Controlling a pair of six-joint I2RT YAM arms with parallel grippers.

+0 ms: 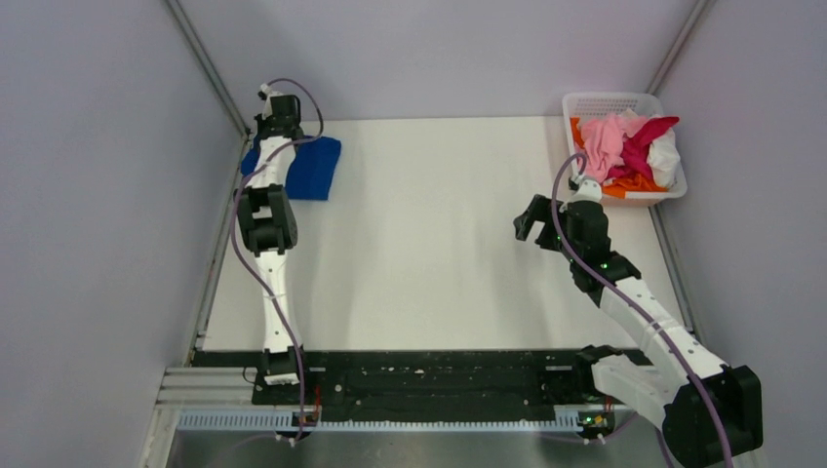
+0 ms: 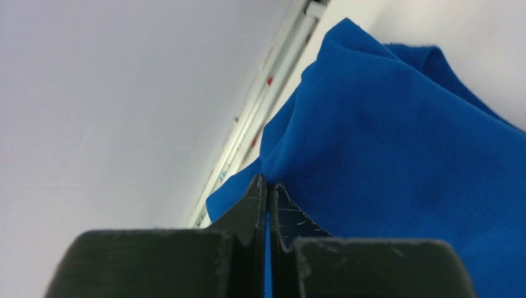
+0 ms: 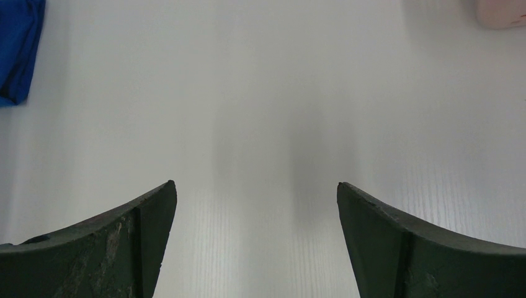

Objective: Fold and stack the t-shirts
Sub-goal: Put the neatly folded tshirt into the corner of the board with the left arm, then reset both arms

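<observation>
- Seen from the left wrist, the left gripper (image 2: 267, 186) is closest, clenched on a fold of the blue t-shirt (image 2: 397, 155).
- Seen from the right wrist, the right gripper (image 3: 255, 184) hangs spread wide over the table (image 3: 260, 93), grasping nothing.
- From above, the blue t-shirt lies in the far left corner; the other t-shirts (image 1: 629, 146) are heaped in the basket (image 1: 595, 102) at far right.

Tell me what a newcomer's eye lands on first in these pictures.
The blue t-shirt lies bunched at the far left corner of the table, with the left pincer shut on a fold of it. At the far right corner, a white mesh basket is heaped with pink, magenta, white and orange t-shirts. The right pincer hangs wide open over bare tabletop.
</observation>
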